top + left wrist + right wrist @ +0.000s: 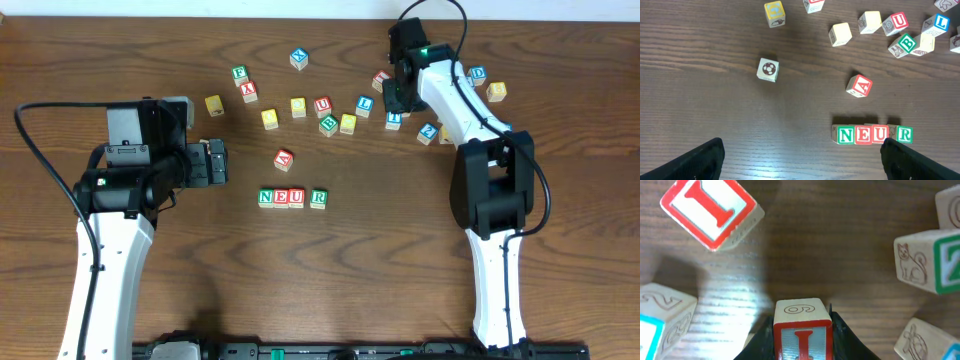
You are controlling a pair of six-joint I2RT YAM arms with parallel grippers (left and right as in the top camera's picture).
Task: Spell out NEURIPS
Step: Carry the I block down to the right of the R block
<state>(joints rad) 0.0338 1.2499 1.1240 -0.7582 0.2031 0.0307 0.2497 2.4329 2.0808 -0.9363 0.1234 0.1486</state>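
Note:
Green N [846,135], red E [862,135], red U [880,134] and green R [904,134] stand in a row on the table, the R a little apart; the same row shows as the NEUR line [291,197] from overhead. My right gripper [802,335] is shut on a red I cube [802,327] at the far right among the loose cubes, and from overhead the right gripper [400,95] hides that cube. A second red I cube [710,210] lies tilted beyond it. My left gripper [802,160] stands open, left of the row. I cannot pick out P or S.
Loose cubes lie scattered behind the row: red A [284,158], green B [328,125], a spare red U [322,104], blue L [364,105], several yellow ones. Close around the right gripper stand a green-edged cube [927,262] and a blue-edged cube [660,315].

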